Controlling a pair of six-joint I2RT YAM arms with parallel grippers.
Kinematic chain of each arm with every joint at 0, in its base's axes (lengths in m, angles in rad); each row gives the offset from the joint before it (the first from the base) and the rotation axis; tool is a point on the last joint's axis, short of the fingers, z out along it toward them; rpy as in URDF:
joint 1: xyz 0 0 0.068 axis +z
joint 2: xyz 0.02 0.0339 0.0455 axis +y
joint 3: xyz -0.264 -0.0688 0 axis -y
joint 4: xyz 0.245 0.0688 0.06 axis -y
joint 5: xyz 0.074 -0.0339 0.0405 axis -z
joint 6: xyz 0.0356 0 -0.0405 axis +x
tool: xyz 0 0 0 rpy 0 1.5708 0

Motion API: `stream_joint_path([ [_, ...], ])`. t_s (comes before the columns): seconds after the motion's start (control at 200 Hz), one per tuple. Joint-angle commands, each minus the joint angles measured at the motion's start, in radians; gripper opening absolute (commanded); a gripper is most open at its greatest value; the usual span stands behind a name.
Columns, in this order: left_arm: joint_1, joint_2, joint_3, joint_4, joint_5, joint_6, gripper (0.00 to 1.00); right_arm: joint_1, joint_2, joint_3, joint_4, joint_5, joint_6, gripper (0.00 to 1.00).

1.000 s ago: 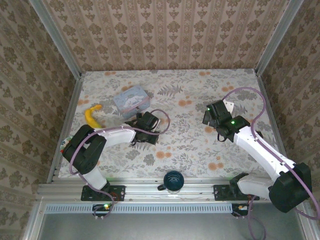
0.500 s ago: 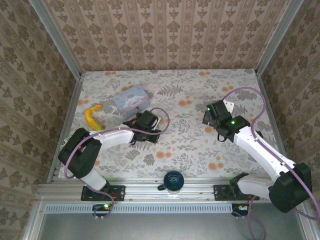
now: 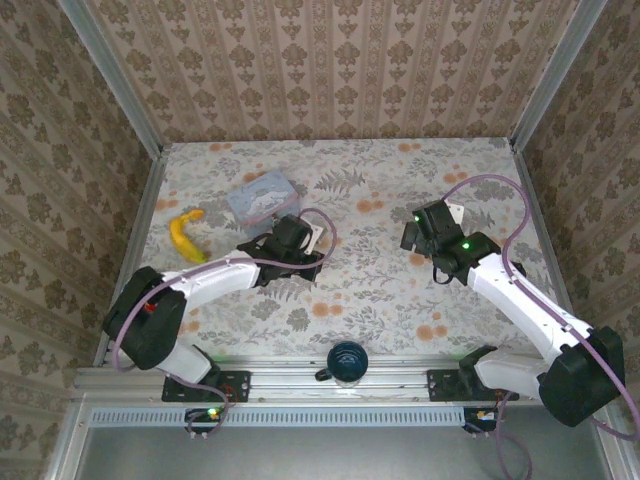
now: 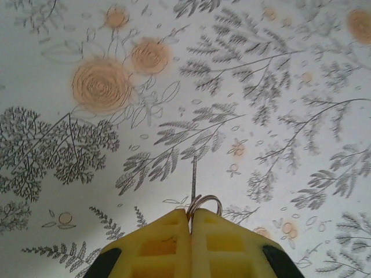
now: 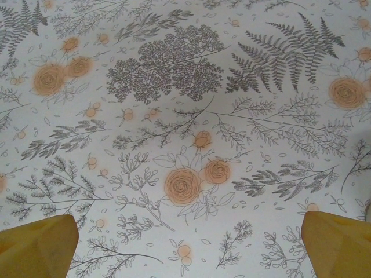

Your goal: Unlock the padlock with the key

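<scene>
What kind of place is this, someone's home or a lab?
Probably a lab test booth dressed up as a home: wallpapered panels in a metal frame, two robot arms bolted to a rail, and a floral tabletop holding a banana.

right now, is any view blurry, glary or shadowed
Top external: even, soft light, no glare on the floral tablecloth. Left wrist: the yellow foam fingers and the thin metal ring pinched between them are sharp. Right wrist: the ochre fingers look dim beside the bright, crisp cloth.
</scene>
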Motion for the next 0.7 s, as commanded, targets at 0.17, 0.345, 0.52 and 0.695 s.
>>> stream_joint_path([
  [0.17, -0.004, -0.094, -0.078, 0.170, 0.107, 0.117, 0.00, 0.009, -0.023, -0.010, 0.128, -0.263, -0.007, 1.00],
  [0.345, -0.005, -0.150, -0.153, 0.320, 0.113, 0.184, 0.00, 0.009, -0.006, -0.037, 0.299, -0.554, 0.067, 0.76],
  [0.52, -0.003, -0.165, -0.179, 0.434, 0.187, 0.179, 0.00, 0.027, 0.053, -0.060, 0.493, -0.768, 0.133, 0.53],
  [0.695, 0.006, -0.166, -0.178, 0.484, 0.279, 0.114, 0.00, 0.051, 0.088, -0.058, 0.560, -0.851, 0.085, 0.39],
])
